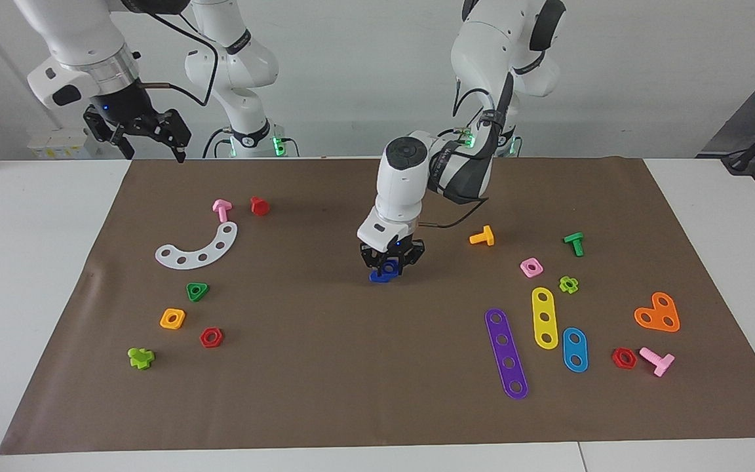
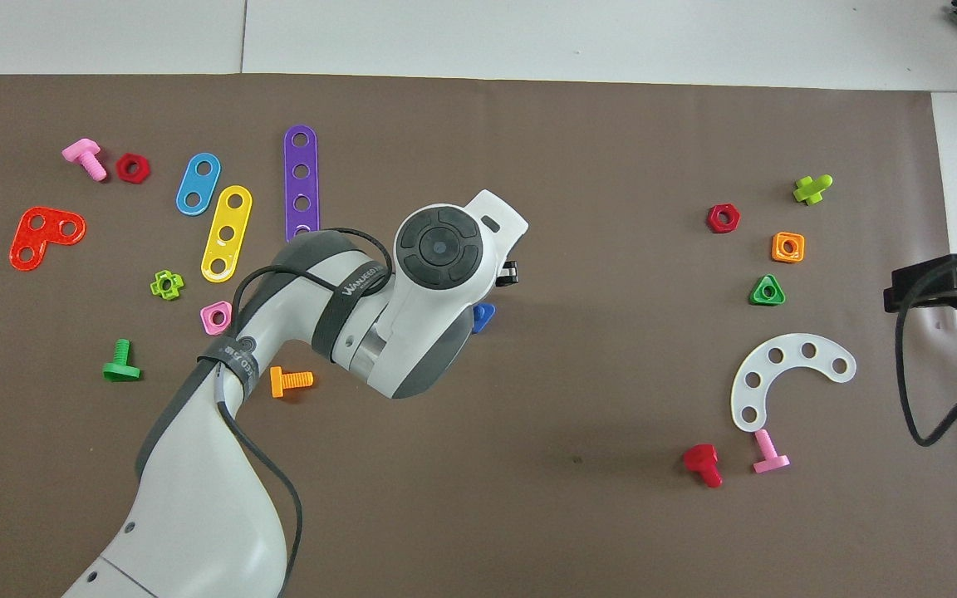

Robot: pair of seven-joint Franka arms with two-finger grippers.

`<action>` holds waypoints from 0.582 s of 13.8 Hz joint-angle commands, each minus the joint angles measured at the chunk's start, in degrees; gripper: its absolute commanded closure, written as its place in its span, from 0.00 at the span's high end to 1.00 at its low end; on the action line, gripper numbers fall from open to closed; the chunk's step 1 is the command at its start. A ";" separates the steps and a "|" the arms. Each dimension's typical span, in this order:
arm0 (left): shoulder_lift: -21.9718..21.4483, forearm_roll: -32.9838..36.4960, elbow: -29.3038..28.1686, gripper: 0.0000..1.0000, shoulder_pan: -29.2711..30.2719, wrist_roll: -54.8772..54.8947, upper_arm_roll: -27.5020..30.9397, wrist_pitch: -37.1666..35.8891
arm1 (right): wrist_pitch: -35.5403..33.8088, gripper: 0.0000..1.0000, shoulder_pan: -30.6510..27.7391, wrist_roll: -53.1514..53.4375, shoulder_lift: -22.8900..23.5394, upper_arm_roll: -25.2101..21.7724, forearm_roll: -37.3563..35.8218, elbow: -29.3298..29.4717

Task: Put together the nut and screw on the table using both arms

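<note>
Two arms work over the brown mat (image 1: 325,393) on the table (image 1: 37,262). The right gripper (image 1: 148,141) waits in the air above the mat's edge at the right arm's end, its fingers spread wide with nothing between them. At mid-table the left gripper (image 1: 390,265) is closed on the nut (image 1: 390,266), held just beside the screw (image 1: 379,277), which stands on its triangular head on the mat; whether the two touch I cannot tell
</note>
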 commanded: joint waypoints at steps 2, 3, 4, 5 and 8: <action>0.72 0.71 -0.47 0.00 -1.99 -0.87 0.65 0.82 | -0.14 1.00 -0.32 -1.16 -0.37 0.15 0.66 0.02; 0.64 0.71 -1.17 0.00 -2.34 -0.96 0.65 1.43 | -0.14 1.00 -0.32 -1.16 -0.37 0.15 0.66 0.02; 0.46 0.71 -1.70 0.00 -2.52 -0.96 0.65 1.87 | -0.14 1.00 -0.32 -1.24 -0.45 0.15 0.66 -0.07; 0.37 0.71 -2.23 0.00 -2.96 -0.96 0.65 1.96 | -0.14 1.00 -0.32 -1.16 -0.45 0.15 0.66 -0.07; -0.07 0.71 -3.37 0.00 -3.14 -1.13 0.74 1.88 | -0.14 1.00 -0.32 -1.16 -0.45 0.15 0.66 0.02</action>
